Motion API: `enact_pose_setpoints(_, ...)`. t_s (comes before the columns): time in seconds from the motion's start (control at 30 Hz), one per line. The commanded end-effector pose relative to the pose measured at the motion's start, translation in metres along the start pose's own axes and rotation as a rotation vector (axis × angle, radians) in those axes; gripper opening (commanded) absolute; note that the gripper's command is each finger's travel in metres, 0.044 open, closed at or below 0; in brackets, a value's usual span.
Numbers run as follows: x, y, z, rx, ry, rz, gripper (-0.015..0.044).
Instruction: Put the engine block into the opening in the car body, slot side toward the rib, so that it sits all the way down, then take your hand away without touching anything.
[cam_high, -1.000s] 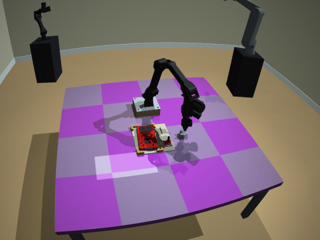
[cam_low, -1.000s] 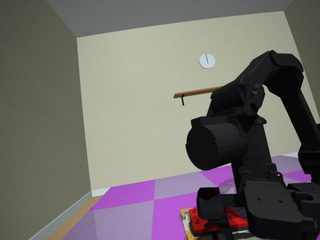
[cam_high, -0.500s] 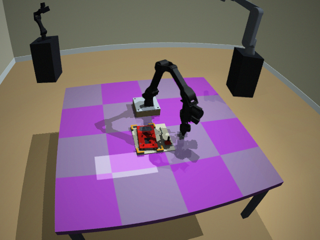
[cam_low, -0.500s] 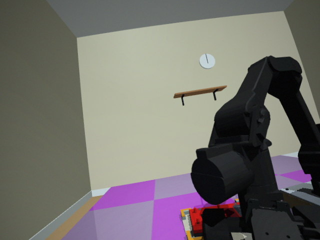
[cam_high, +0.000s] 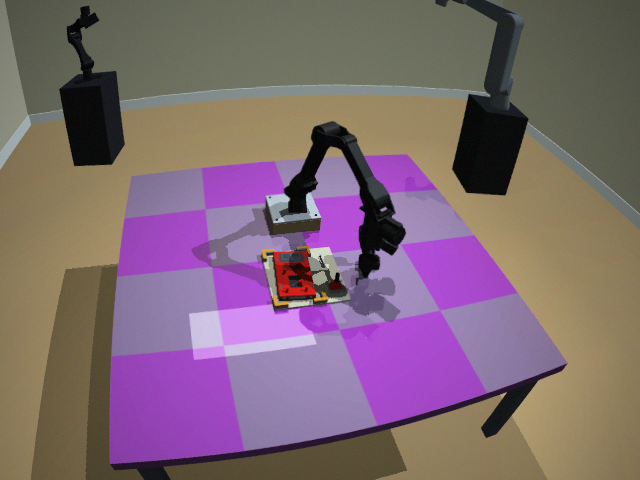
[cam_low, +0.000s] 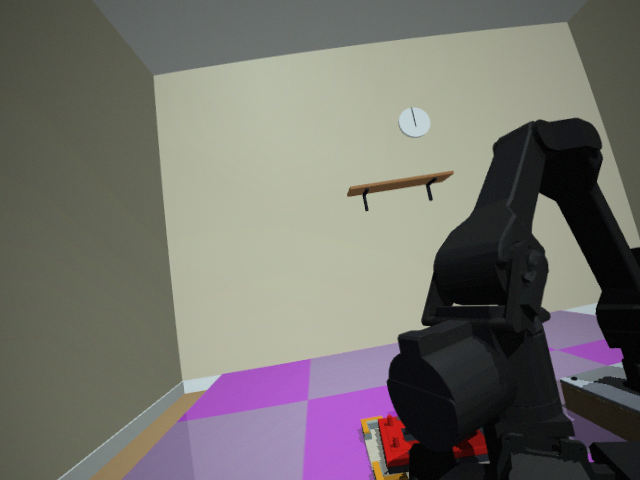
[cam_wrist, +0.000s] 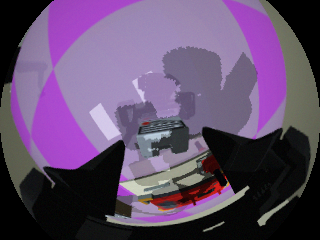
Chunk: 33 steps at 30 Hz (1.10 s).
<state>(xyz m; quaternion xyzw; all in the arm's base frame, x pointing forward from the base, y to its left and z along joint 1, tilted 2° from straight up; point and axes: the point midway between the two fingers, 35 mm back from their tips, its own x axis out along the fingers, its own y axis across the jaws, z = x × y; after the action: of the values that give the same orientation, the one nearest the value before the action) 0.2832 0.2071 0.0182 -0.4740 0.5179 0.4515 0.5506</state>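
The engine block (cam_wrist: 172, 142) is grey with a ribbed dark top and a small red spot. It stands on the table beyond the cream board; the gripper hides it in the top view. My gripper (cam_high: 362, 274) (cam_wrist: 163, 138) is open and low over the table, to the right of the board. In the wrist view, the block shows in the gap between the fingertips, with visible space on both sides. The red car body (cam_high: 307, 273) (cam_low: 387, 436) (cam_wrist: 194, 197) lies on the board, with a dark opening (cam_high: 295, 282) in it. The slot and rib cannot be made out clearly.
The cream board (cam_high: 321, 252) has orange corner brackets (cam_high: 321, 299) around the car body. A dark red piece with a black upright knob (cam_high: 336, 283) stands on the board's right part, close to my gripper. The arm's base box (cam_high: 294, 225) is behind the board.
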Motion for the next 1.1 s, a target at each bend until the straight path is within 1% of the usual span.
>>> enact_pose_setpoints(0.0,0.007,0.001,-0.001,-0.006,0.005,0.001,0.0440)
enact_pose_setpoints(0.17,0.013,0.001,-0.002,-0.006,0.005,0.001,0.0440)
enact_pose_setpoints(0.43,0.013,0.001,-0.002,-0.006,0.005,0.001,0.0230)
enact_pose_setpoints(0.67,0.013,0.001,-0.002,-0.006,0.005,0.001,0.0183)
enact_pose_setpoints(0.9,-0.001,-0.002,-0.001,-0.006,0.005,0.001,0.0000)
enact_pose_setpoints(1.07,-0.016,-0.004,0.000,-0.006,0.005,0.001,0.0000)
